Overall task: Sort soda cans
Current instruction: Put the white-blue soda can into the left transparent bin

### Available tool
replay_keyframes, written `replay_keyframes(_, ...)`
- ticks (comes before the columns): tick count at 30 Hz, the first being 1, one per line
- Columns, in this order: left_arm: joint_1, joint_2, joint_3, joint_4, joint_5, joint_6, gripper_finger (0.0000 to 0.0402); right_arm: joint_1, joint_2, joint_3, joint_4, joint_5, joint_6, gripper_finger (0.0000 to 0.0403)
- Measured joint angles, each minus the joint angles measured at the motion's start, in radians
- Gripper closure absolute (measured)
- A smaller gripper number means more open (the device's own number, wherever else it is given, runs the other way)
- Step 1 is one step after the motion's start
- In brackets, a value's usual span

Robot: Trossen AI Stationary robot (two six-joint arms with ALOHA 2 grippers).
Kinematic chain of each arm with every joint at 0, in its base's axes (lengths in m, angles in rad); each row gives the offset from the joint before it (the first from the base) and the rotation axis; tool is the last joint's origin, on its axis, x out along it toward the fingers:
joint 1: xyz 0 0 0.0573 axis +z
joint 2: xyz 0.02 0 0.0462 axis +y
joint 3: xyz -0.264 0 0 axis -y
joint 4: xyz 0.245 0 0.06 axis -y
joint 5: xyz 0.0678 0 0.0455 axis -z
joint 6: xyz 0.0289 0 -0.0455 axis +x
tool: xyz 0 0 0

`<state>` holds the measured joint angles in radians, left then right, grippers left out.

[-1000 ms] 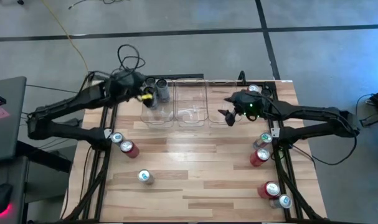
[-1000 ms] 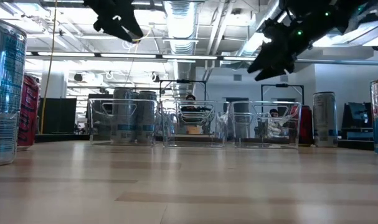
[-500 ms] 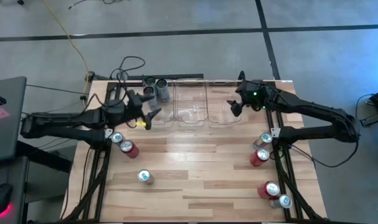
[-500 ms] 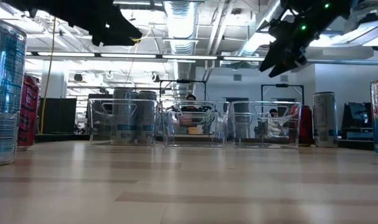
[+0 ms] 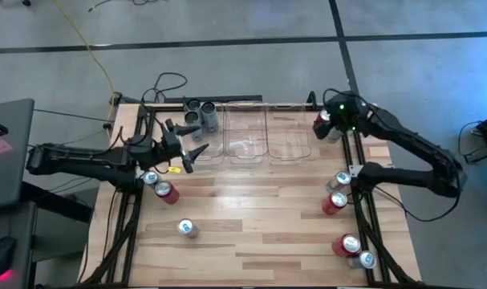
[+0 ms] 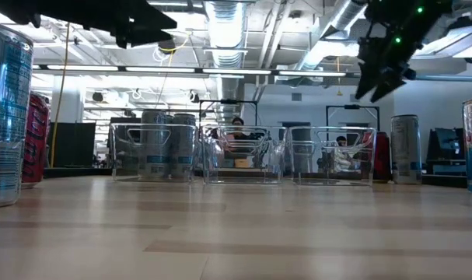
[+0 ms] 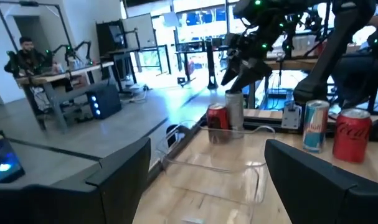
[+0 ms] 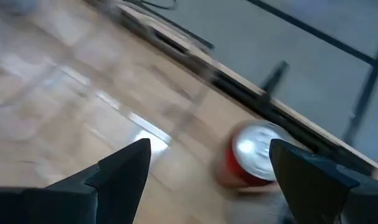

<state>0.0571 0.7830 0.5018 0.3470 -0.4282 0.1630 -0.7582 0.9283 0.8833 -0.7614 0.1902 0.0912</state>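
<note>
Soda cans stand around the table. Dark grey ones (image 5: 201, 114) sit in the leftmost of three clear bins (image 5: 247, 135). A red can (image 5: 325, 119) stands at the far right corner, next to a grey one (image 7: 234, 112). My right gripper (image 5: 321, 126) hangs open just above and beside that red can (image 8: 254, 155), tipped downward, touching nothing. My left gripper (image 5: 191, 152) is open and level, left of the bins' near side, with nothing between its fingers (image 7: 123, 180). More red and silver-blue cans stand along both side edges.
On the left stand a silver-blue can (image 5: 151, 178), a red one (image 5: 167, 193) and a silver-blue one (image 5: 187, 229). On the right are cans (image 5: 342, 180), (image 5: 334, 202), (image 5: 347, 245), (image 5: 365, 259). The table's middle is bare wood. A person sits in the room beyond.
My left gripper has drawn back from above the left bin toward the table's near edge and tipped from pointing down to level. My right gripper has gone from the right bin toward the far right corner and tipped downward.
</note>
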Motion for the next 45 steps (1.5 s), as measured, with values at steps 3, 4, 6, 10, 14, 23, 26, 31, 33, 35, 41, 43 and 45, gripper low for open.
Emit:
replay_keyframes(3, -0.003, -0.017, 0.0, 0.003, -0.002, 0.074, 0.0091, -0.079, 0.0, 0.014, -0.048, 0.0, -0.021, 0.0053)
replay_keyframes(4, -0.003, -0.023, 0.0, 0.008, -0.002, 0.09, 0.0091, -0.103, 0.0, 0.024, -0.057, 0.0, -0.022, 0.0053)
replay_keyframes(6, -0.003, -0.04, 0.0, 0.011, -0.002, 0.107, 0.0091, -0.146, 0.0, 0.042, -0.072, -0.003, -0.037, 0.0053)
replay_keyframes(10, -0.003, -0.069, 0.0, 0.009, -0.002, 0.135, 0.0091, -0.175, 0.0, 0.067, -0.098, -0.058, -0.04, 0.0053)
replay_keyframes(14, -0.003, -0.095, 0.0, 0.009, -0.002, 0.148, 0.0091, -0.163, 0.011, 0.068, -0.098, -0.051, -0.012, 0.0053)
replay_keyframes(23, -0.002, -0.157, 0.0, -0.052, -0.002, 0.142, 0.0091, -0.122, 0.096, 0.111, -0.176, 0.052, 0.122, 0.0053)
replay_keyframes(26, -0.002, -0.173, 0.0, -0.082, -0.002, 0.137, 0.0091, -0.119, 0.149, 0.165, -0.271, 0.065, 0.154, 0.0053)
replay_keyframes(31, -0.002, -0.184, 0.0, -0.102, -0.002, 0.116, 0.009, -0.119, 0.242, 0.237, -0.384, 0.091, 0.195, 0.0053)
replay_keyframes(33, -0.002, -0.184, 0.0, -0.105, -0.002, 0.111, 0.009, -0.119, 0.275, 0.254, -0.418, 0.11, 0.206, 0.0053)
replay_keyframes(35, -0.002, -0.184, 0.0, -0.105, -0.002, 0.105, 0.009, -0.113, 0.303, 0.267, -0.445, 0.133, 0.226, 0.0053)
replay_keyframes(41, -0.002, -0.184, 0.0, -0.114, -0.002, 0.097, 0.009, -0.083, 0.376, 0.277, -0.484, 0.239, 0.309, 0.0065)
replay_keyframes(43, -0.002, -0.184, 0.0, -0.122, -0.002, 0.097, 0.009, -0.077, 0.401, 0.277, -0.492, 0.277, 0.333, 0.0076)
replay_keyframes(45, -0.002, -0.184, 0.0, -0.133, -0.002, 0.098, 0.009, -0.072, 0.42, 0.277, -0.509, 0.303, 0.347, 0.0086)
